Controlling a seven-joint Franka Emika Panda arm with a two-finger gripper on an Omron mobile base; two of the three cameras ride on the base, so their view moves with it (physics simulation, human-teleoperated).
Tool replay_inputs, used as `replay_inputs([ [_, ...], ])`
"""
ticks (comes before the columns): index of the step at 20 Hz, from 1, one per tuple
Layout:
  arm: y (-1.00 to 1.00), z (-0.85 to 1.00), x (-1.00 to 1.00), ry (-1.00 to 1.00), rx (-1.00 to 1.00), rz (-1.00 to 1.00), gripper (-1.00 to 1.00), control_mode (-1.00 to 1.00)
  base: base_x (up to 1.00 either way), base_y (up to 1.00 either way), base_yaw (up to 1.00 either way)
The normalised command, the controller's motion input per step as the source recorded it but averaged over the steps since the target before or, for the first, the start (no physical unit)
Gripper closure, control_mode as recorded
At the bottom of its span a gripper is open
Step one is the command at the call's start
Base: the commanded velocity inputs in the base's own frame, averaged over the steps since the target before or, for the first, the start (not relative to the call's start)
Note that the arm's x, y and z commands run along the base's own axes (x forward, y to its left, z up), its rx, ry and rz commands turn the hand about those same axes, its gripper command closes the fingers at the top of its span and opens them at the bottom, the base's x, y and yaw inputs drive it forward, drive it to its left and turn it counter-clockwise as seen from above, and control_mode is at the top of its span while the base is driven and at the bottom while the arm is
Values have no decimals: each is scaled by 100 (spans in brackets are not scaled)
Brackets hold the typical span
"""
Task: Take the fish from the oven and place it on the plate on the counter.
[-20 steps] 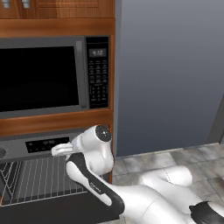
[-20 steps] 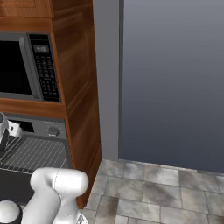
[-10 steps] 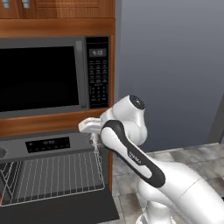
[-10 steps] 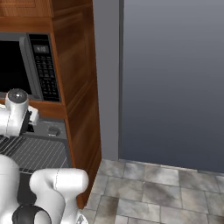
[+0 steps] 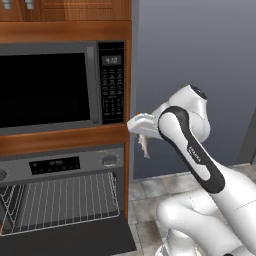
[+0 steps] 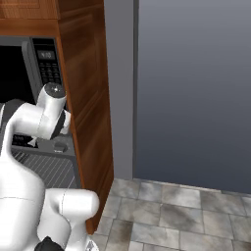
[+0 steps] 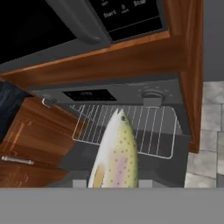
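pincer [image 5: 141,131]: raised clear of the oven, level with the wooden strip under the microwave, just past the cabinet's right edge; clenched on the fish, which hangs from it
fish [image 5: 144,145]: pale, slim, dangling below the pincer in open air beside the cabinet corner; in the hand view [image 7: 115,155] it runs up the middle with its head pointing toward the oven rack
oven [image 5: 60,162]: door dropped open, its dark slab jutting forward at the bottom; the control strip with display and knob sits above the cavity
wire rack [image 5: 62,202]: lies across the open cavity, its front rim near the door hinge line
microwave [image 5: 55,85]: shut, directly above the oven, keypad on its right side close to the pincer
cabinet side [image 6: 90,112]: brown wood wall forming a vertical edge just left of the grey panel
grey wall [image 6: 191,88]: broad flat face to the right of the cabinet, open room before it
floor [image 6: 166,215]: grey stone tiles, free space right of the arm's base
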Motion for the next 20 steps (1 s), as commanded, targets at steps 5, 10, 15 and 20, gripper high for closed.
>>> replay_inputs([
  [5, -56, 15, 0, 1, -20, 0, 100, -100, 0, 0, 0],
  [10, -26, 20, 0, 0, -36, 0, 100, -100, 0, 0, 0],
  [15, -18, 18, -21, -4, -25, 0, 100, -100, 0, 0, 0],
  [20, -32, 0, -38, -8, -7, 0, 100, -100, 0, 0, 0],
])
